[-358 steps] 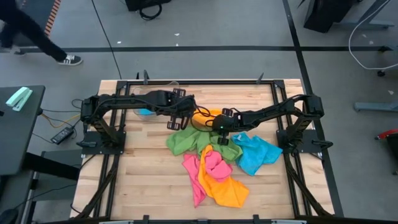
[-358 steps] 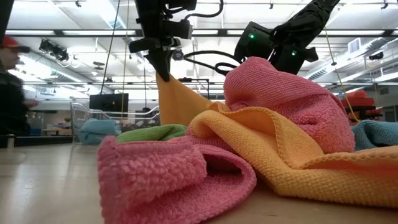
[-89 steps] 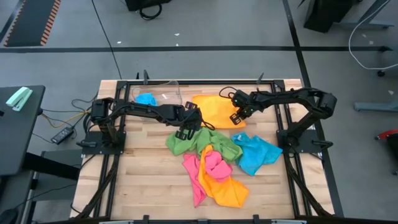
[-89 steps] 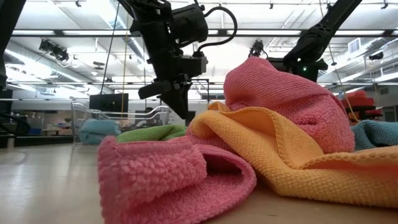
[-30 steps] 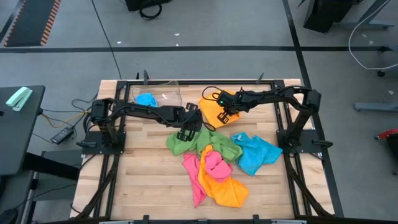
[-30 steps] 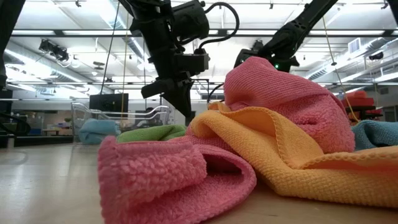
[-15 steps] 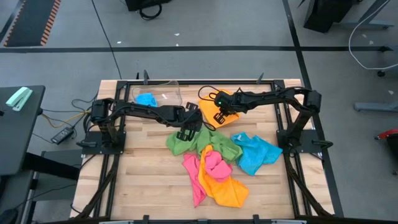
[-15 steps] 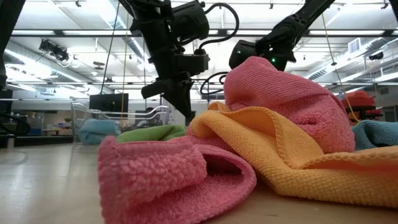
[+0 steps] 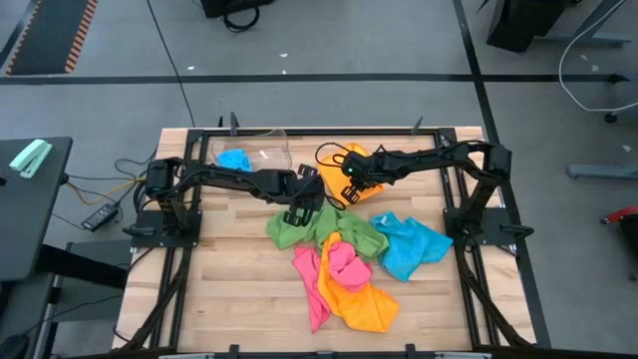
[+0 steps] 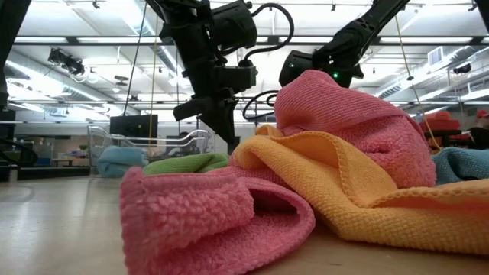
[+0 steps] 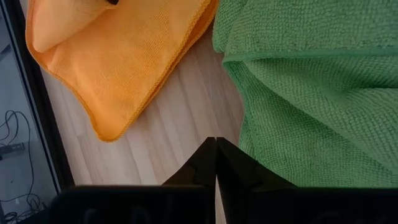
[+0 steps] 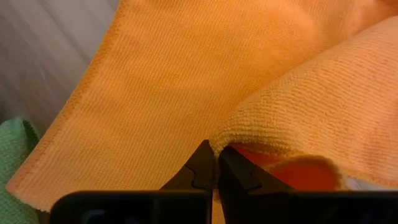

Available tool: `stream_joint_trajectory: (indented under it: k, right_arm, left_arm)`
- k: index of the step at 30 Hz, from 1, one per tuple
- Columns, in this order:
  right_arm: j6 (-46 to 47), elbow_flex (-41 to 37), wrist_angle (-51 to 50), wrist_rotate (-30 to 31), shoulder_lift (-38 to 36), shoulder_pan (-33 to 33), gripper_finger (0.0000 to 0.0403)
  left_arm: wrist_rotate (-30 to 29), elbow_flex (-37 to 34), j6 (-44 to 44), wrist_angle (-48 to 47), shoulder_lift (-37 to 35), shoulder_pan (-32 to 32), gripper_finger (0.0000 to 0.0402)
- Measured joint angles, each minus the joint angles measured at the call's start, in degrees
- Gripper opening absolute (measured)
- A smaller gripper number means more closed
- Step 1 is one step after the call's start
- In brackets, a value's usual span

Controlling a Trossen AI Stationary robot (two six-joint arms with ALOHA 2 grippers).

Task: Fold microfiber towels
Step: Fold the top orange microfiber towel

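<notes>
Orange microfiber towel (image 12: 186, 81) has its folded edge clamped in the right gripper (image 12: 216, 163); the left gripper (image 11: 216, 155), fingers together and empty, sits beside the green towel (image 11: 311, 93).

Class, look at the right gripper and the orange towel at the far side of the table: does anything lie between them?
Nothing visible does. The right gripper is shut on an edge of the orange towel, which it is folding over. The green towel lies beside it, not between.
</notes>
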Motion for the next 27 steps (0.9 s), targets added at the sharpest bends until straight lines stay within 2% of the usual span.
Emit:
stream_joint_trajectory:
  k: [6,11,19,27]
  right_arm:
    - [-0.9,0.0,0.0,-1.0,0.0,0.0,0.0037]
    - [-1.0,0.0,-0.1,-2.8,-0.1,-0.1,0.0094]
    - [-4.3,3.2,-4.1,-2.9,-5.3,-1.0,0.0174]
    - [-9.5,3.5,-6.5,-3.4,-10.1,-3.0,0.0191]
  left_arm:
    - [0.0,0.0,0.0,-0.2,0.0,0.0,0.0024]
    - [0.0,0.0,0.0,-0.2,0.0,0.0,0.0026]
    - [0.0,0.0,0.0,-0.7,0.0,0.0,0.0015]
    - [0.0,0.0,0.0,-0.7,0.0,0.0,0.0027]
